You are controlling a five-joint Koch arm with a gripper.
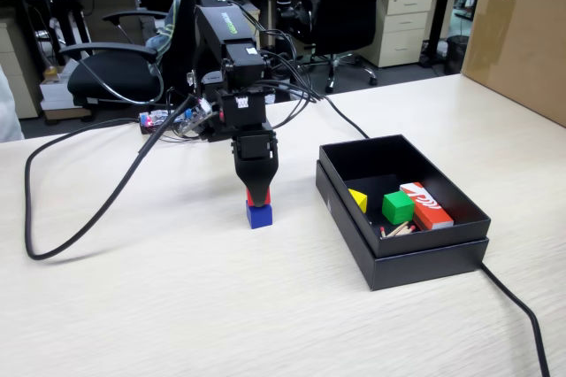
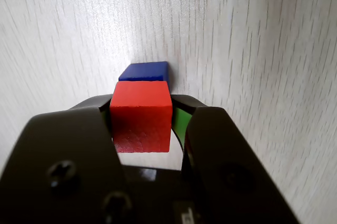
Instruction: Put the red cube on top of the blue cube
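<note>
The black gripper (image 1: 256, 191) points straight down and its jaws grasp the small matte red cube (image 2: 141, 121) from both sides. This red cube sits right above the small deep-blue cube (image 1: 259, 215), which rests on the pale wooden table (image 1: 177, 306). In the fixed view, the open black box (image 1: 424, 257) stands to the right, holding a small green cube (image 1: 397, 207).
</note>
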